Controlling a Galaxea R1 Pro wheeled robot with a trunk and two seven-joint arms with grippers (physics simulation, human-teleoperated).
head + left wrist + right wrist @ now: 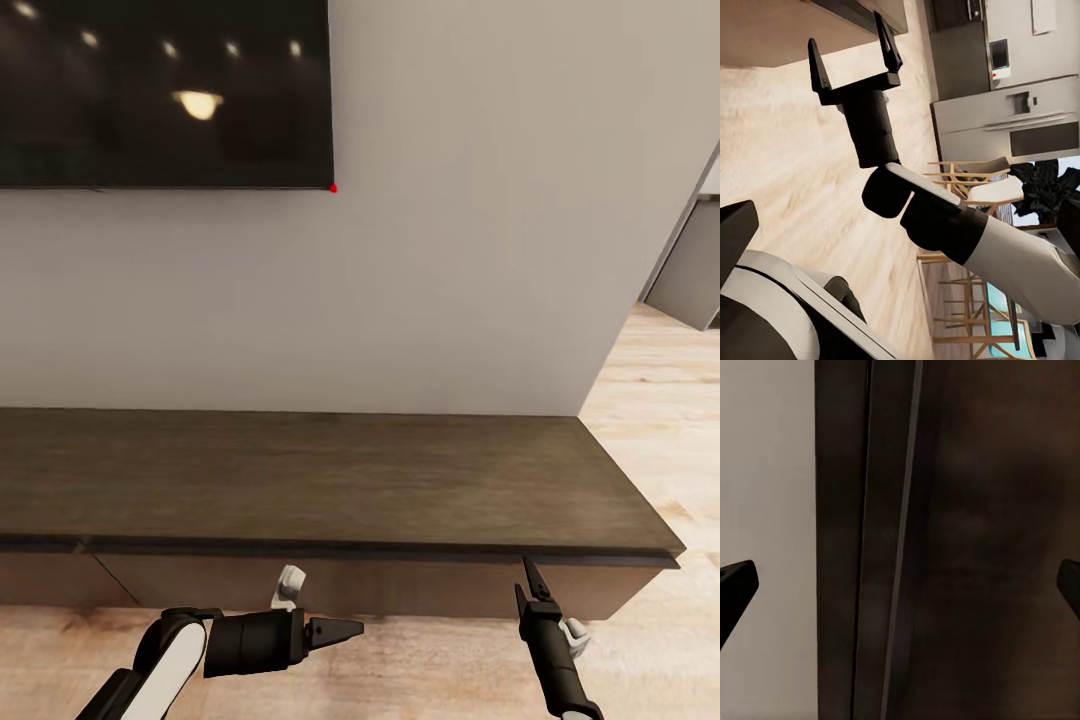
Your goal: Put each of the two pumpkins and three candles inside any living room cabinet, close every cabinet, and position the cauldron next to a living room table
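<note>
Long, low cabinet (330, 480) of dark brown wood grain, set against the pale wall and running from the left edge of the head view to a right end near the wall's corner. Its flat top is bare. It stands on a light wood-plank floor (650, 420), which extends past its right end and along its near front.

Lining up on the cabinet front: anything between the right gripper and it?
Nothing visible. The right gripper is open just before the cabinet front under its top edge, with only bare floor around it.
</note>
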